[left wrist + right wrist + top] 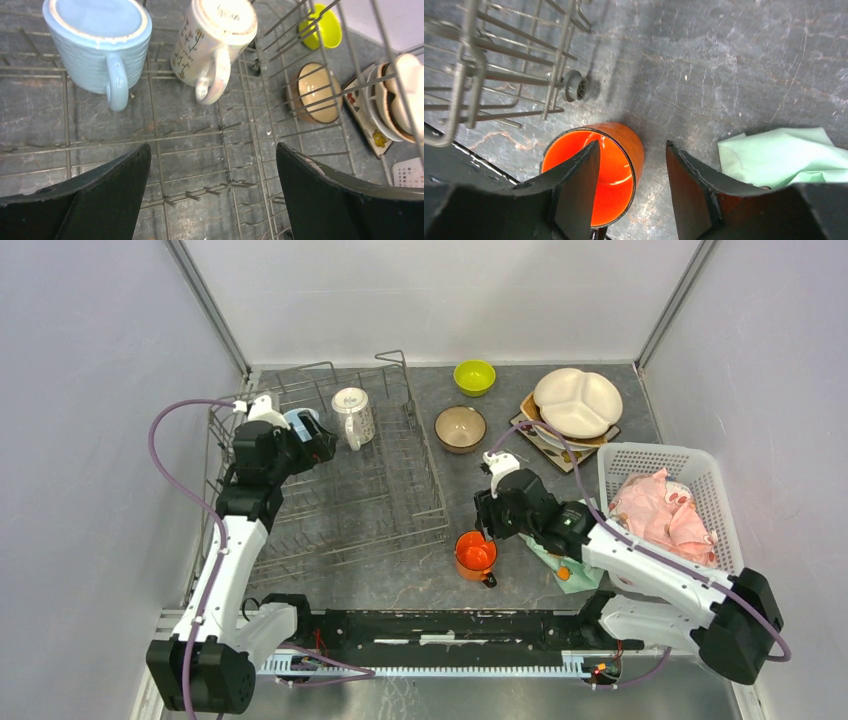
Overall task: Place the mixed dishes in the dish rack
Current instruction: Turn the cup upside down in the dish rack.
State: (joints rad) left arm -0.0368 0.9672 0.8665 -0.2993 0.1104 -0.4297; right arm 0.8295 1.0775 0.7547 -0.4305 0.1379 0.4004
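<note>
In the top view the ribbed light-blue mug [300,418] is mostly hidden behind the black left gripper [325,445], and the pale green cloth [580,580] lies largely under the right arm [640,560]. The flat plates [548,443] stacked under the cream three-section plate [577,402] show only their edges. In the right wrist view a black finger [574,200] covers part of the orange mug [621,150], whose handle is almost wholly cut off by the lower edge.

Tool [632,146] astride orange mug [616,175] wall, green cloth [784,155]
</note>
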